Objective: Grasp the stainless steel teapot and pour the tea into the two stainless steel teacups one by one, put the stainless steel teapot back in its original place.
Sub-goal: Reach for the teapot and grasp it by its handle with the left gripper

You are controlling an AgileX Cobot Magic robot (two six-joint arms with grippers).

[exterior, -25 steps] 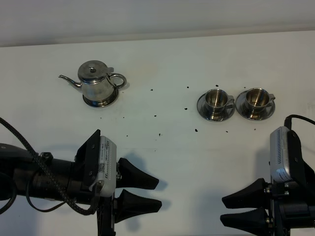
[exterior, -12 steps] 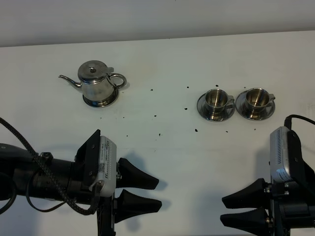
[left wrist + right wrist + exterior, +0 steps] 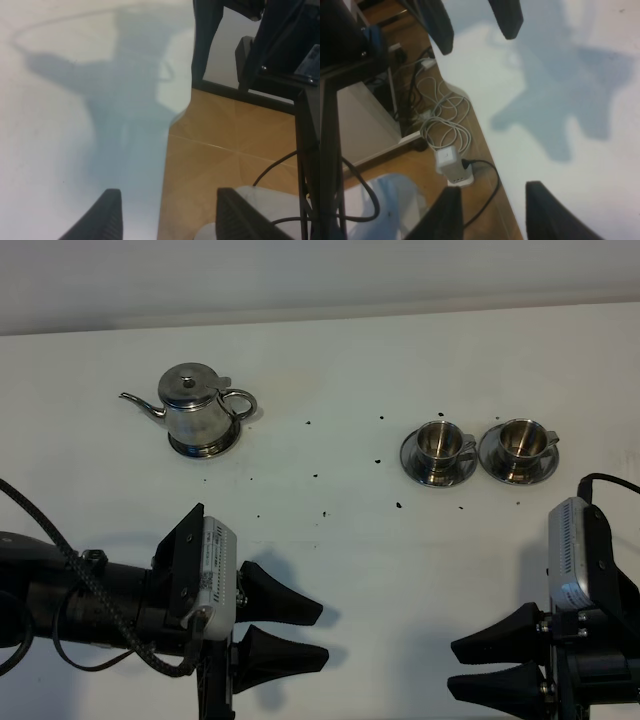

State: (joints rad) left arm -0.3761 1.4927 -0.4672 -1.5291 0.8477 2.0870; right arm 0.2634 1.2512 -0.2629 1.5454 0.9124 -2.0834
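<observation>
Sitting on its saucer [image 3: 222,446] at the table's [image 3: 330,360] far left, the teapot [image 3: 198,412] is well apart from the left gripper [image 3: 323,634], whose jaws are part open and empty. The left cup [image 3: 437,440] and right cup [image 3: 520,438] stand well beyond the right gripper [image 3: 452,668], which is only slightly open, empty and partly cut off. Specks [image 3: 325,511] dot the white top. The wrist views show wooden floor [image 3: 225,150] and cables [image 3: 445,120].

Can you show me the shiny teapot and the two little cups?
Shiny steel teapot with knobbed lid [image 3: 196,420]: high camera view, on its belly.
Left small steel teacup [image 3: 437,442]: high camera view, on its bowl.
Right small steel teacup [image 3: 519,439]: high camera view, on its bowl.
</observation>
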